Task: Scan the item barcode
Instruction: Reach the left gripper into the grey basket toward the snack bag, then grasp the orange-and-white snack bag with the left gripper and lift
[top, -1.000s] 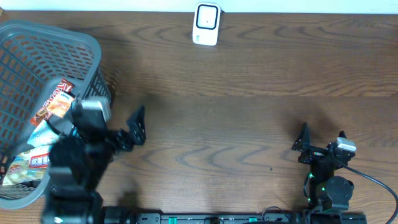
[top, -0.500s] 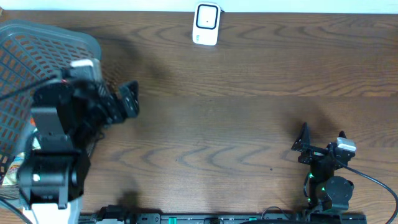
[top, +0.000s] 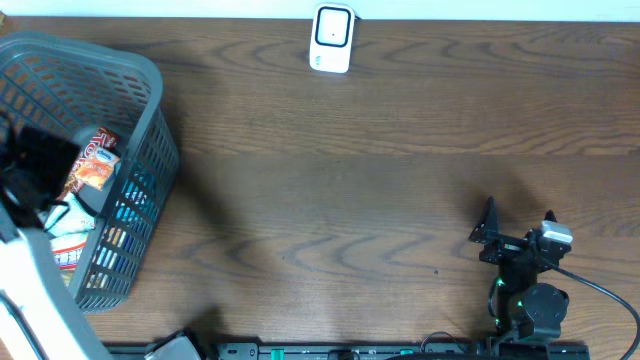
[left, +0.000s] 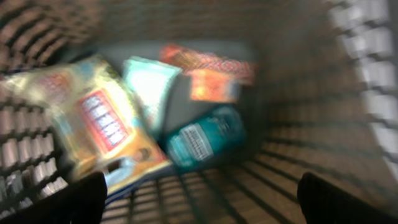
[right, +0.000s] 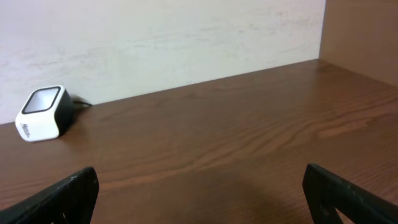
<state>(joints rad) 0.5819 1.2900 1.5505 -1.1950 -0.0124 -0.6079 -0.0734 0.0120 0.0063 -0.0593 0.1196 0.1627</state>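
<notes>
Overhead view, w/ both wrist views. Wooden table (top: 400, 180) carries everything. Grey mesh basket (top: 155, 90) stands at its left end. L arm (top: 35, 170) reaches into it from above, hiding part of the contents. Left gripper (left: 200, 186) hangs over the basket floor, fingers spread wide, nothing between them; this wrist pic is motion-blurred. Right gripper (top: 518, 215) sits near the front edge on the R side, well apart from the basket, jaws likewise spread and empty, pointing toward the table's far edge.

Items: several snack packets lie loose in the basket. Yellow bag (left: 99, 124) at left, teal packet (left: 205, 140) in the middle, orange packet (left: 211, 78) behind it, pale-green packet (left: 149, 78) between. No barcode legible. White scanner (top: 332, 38) stands at the table's far edge, approx. centre, well apart from both grippers.

Progress, judged: early. No item picked; pick-up, carry to scanner and barcode presentation all remain. Which packet is the target cannot be told.
</notes>
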